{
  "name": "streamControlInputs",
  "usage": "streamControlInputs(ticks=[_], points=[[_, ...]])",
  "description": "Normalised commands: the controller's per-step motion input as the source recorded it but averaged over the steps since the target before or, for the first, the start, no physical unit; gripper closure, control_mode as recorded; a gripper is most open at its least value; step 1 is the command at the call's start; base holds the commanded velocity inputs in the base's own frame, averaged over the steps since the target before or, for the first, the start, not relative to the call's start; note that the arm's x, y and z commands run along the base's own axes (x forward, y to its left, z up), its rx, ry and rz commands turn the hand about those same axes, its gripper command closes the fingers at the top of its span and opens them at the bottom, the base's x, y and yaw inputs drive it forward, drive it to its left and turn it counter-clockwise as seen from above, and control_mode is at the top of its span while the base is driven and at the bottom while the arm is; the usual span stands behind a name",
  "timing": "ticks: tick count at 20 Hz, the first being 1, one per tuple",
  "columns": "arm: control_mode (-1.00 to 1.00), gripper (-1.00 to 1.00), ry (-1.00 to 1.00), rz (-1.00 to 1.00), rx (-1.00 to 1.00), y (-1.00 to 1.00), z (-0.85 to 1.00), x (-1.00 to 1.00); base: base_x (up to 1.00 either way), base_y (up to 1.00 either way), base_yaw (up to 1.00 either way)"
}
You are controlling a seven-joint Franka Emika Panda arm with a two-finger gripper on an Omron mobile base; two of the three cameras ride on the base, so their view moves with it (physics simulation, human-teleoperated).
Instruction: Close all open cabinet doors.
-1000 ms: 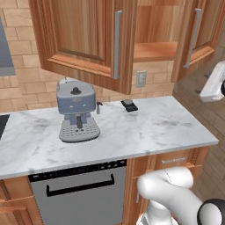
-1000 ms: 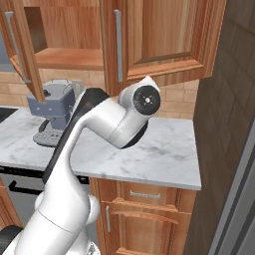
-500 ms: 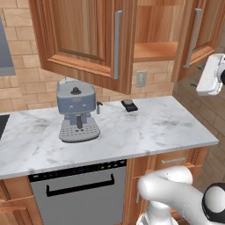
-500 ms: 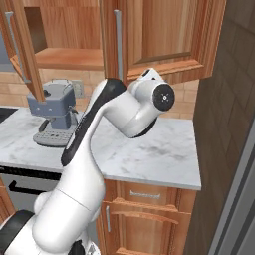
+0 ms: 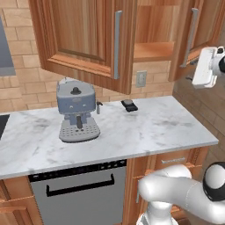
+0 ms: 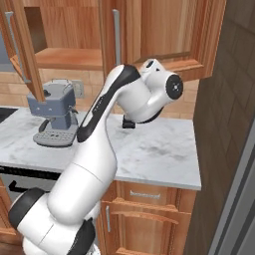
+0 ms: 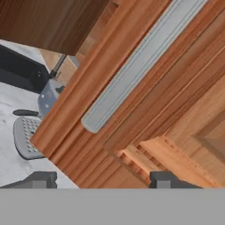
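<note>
Cabinet doors – left one (image 5: 83, 41) swung open at 11 o'clock above the espresso machine (image 5: 77, 112), right one (image 5: 195, 35) ajar at 2, shelf (image 5: 151, 50) between. Gripper (image 7: 101, 179) near right door's silver handle (image 7: 140, 63) – jaws apart, nothing held.

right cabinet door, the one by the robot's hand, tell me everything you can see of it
The right cabinet door is reddish-brown wood with a raised frame, a recessed centre panel and a long vertical silver bar handle. It hangs open, swung out from the shelf opening above the marble counter. The gripper faces its lower edge closely; contact cannot be told.
</note>
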Motion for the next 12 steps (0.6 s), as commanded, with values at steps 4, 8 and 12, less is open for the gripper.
streamControlInputs(ticks=[4,8,12], points=[[-1.00,-1.00,0.01,0.06,0.00,0.00,0.00,0.56,0.00,0.00,0.00],[-1.00,-1.00,0.05,0.04,0.00,0.04,0.00,0.64,0.00,0.00,0.00],[-1.00,-1.00,0.05,0.00,-0.05,0.21,-0.12,0.58,0.00,0.00,0.00]])
